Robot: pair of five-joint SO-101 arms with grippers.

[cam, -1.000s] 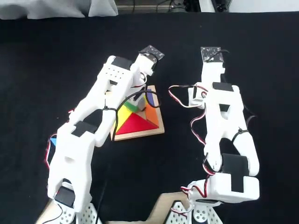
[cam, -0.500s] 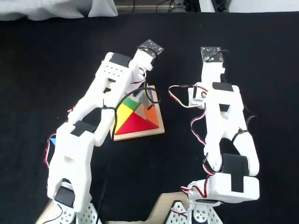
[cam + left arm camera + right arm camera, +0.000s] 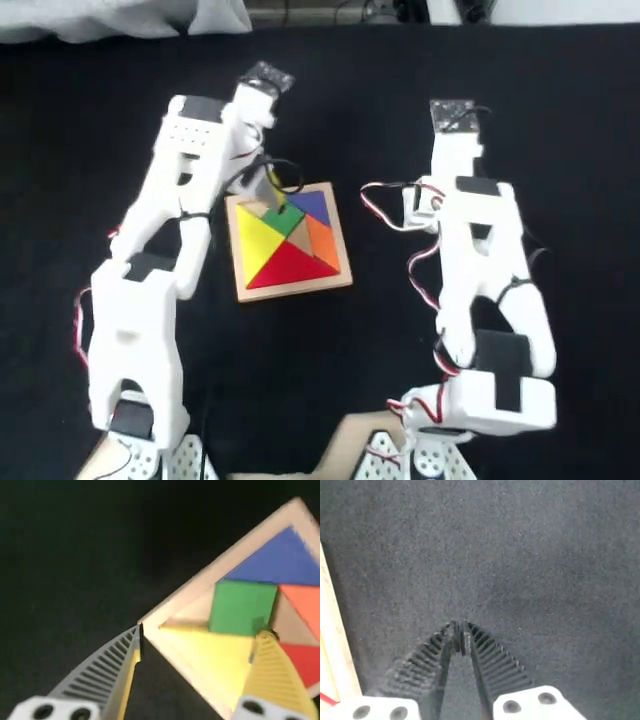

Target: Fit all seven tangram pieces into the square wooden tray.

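"tray [image 3: 298, 287] first: where does it lie, and what is in it?" asks one.

"on the black table [image 3: 560, 100], between the two arms and closer to the left one," says the other. "inside it lie the red triangle [image 3: 290, 268], the yellow triangle [image 3: 255, 240], the blue triangle [image 3: 280, 560], the orange piece [image 3: 322, 240] and the green square [image 3: 242, 605], all flat and edge to edge. next to the green square, toward the tray's corner under the left arm, is a pale patch [image 3: 190, 611]. that is bare tray floor."

"and the tools?"

"the left gripper [image 3: 200, 632] hangs over that same corner of the tray. its jaws are spread and grasp nothing, with one finger outside the rim and the other above the yellow triangle. the right gripper [image 3: 460, 630] is off the tray's opposite side, over bare table, its fingers pressed together on nothing."

"so which step is this?"

"most likely the tail end: two gaps are still to be filled. the pale patch is one of them, and the next move calls for fetching a piece and lowering it with its edges lined up to the green square and the rim."
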